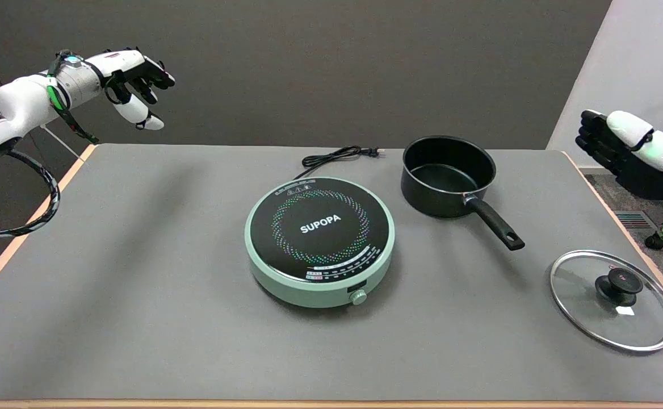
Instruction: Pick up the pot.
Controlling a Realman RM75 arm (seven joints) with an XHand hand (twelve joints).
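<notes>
A black pot stands empty and upright on the grey table, right of centre. Its long black handle points toward the near right. My right hand hovers in the air at the right edge of the picture, beyond the table's right side and well apart from the pot. It holds nothing, and its dark fingers are extended toward the left.
A round green induction cooker sits mid-table, its black cord trailing behind it. A glass lid with a black knob lies flat at the near right. The idle left hand hangs at the upper left.
</notes>
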